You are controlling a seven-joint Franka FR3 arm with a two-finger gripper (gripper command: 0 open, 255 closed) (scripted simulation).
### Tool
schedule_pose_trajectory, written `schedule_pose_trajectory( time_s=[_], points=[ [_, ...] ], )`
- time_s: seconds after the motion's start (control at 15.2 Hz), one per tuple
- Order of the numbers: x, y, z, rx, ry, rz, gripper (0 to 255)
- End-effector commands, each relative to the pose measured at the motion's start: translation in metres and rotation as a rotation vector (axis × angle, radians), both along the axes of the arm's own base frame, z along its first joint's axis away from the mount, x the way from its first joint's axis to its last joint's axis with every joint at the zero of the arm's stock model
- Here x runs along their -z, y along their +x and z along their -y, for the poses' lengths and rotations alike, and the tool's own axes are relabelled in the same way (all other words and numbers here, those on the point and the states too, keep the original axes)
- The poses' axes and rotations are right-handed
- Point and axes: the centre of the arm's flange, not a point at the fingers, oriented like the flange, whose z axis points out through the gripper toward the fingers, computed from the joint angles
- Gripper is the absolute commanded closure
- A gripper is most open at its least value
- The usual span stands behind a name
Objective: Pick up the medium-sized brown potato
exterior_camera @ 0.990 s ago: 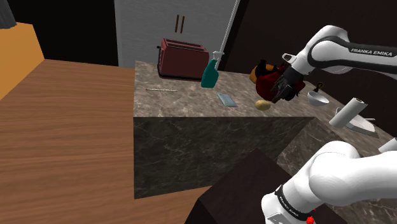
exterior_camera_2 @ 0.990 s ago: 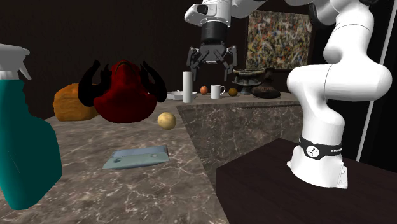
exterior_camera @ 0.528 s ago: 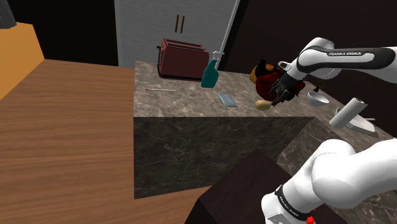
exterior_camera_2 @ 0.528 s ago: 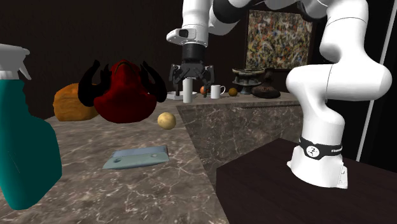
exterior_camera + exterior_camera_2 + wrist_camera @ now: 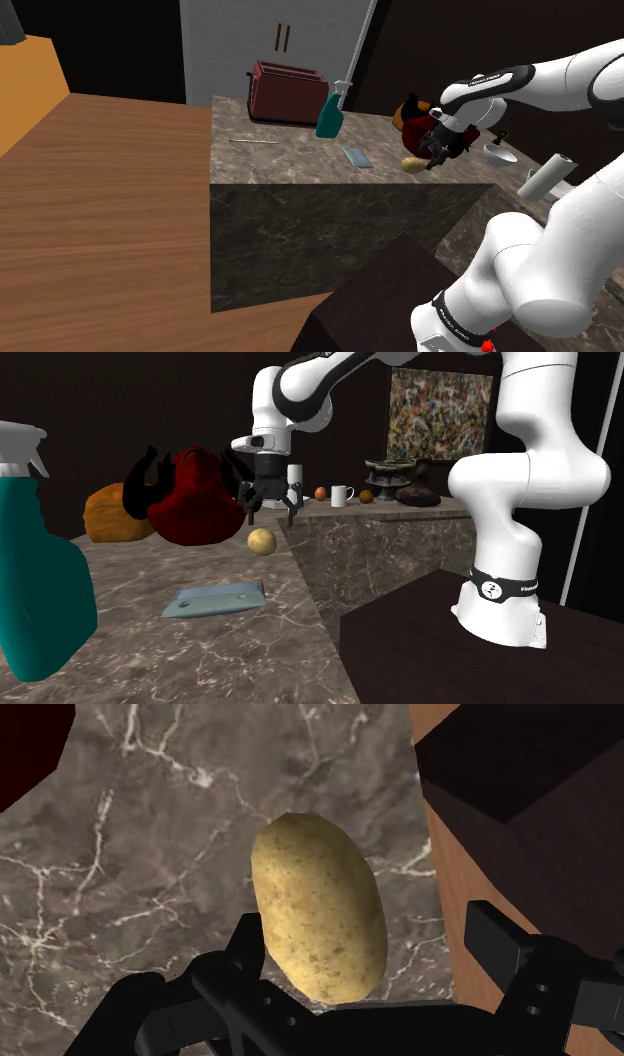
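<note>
The potato (image 5: 412, 164) is a tan, speckled oval lying on the dark marble counter (image 5: 290, 160), close to the counter's edge. In the second exterior view the potato (image 5: 262, 541) rests in front of a dark red object. My gripper (image 5: 268, 512) hangs open just above it, fingers pointing down. In the shoulder view the gripper (image 5: 437, 155) is right beside the potato. In the wrist view the potato (image 5: 318, 908) lies between the spread fingers of the gripper (image 5: 370, 924), nearer to one finger (image 5: 247, 944), and neither finger clasps it.
A dark red object with black claws (image 5: 195, 497) and a brown lump (image 5: 115, 514) stand just behind the potato. A teal spray bottle (image 5: 331, 115), a blue-grey pad (image 5: 355, 155) and a dark red toaster (image 5: 285, 92) share the counter. A white roll (image 5: 294, 489) and a mug (image 5: 341, 496) stand beyond.
The arm has swung over to the potato and lowered. The open gripper now hangs right over the potato, which has not moved.
</note>
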Motion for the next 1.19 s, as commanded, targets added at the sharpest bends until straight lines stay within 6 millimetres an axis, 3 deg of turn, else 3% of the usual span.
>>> schedule_pose_trajectory(
  time_s=[0.0, 0.46, 0.59, 0.66, 1.12],
  points=[
    [0.001, 0.011, 0.013, -0.045, -0.008, 0.032, 0],
    [0.041, 0.011, 0.013, -0.045, -0.008, 0.032, 0],
    [0.041, 0.011, 0.013, -0.045, -0.008, 0.032, 0],
    [0.041, 0.01, 0.013, -0.045, -0.008, 0.032, 255],
    [0.041, 0.01, 0.013, -0.045, -0.008, 0.032, 255]
  ],
)
